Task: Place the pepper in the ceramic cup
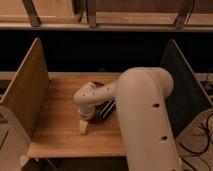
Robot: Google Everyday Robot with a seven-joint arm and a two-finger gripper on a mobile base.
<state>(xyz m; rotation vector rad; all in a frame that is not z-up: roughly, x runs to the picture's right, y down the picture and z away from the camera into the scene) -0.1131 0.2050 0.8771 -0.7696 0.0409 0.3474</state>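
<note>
We found the gripper (84, 124) low at the wooden table (55, 135), left of centre, at the end of the cream arm (145, 115). Whether it was released or clenched, we could not tell. A black striped block (106, 109) lay just beside it. A reddish-brown rim (98, 83) showed behind the wrist. We could not make out the pepper or the cup; the arm covered the table's middle.

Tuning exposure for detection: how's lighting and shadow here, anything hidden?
Camera view: warm, dim light, no glare; behind the table it goes near black; the arm hides the table's right part; the hand hangs low over mid-table.
</note>
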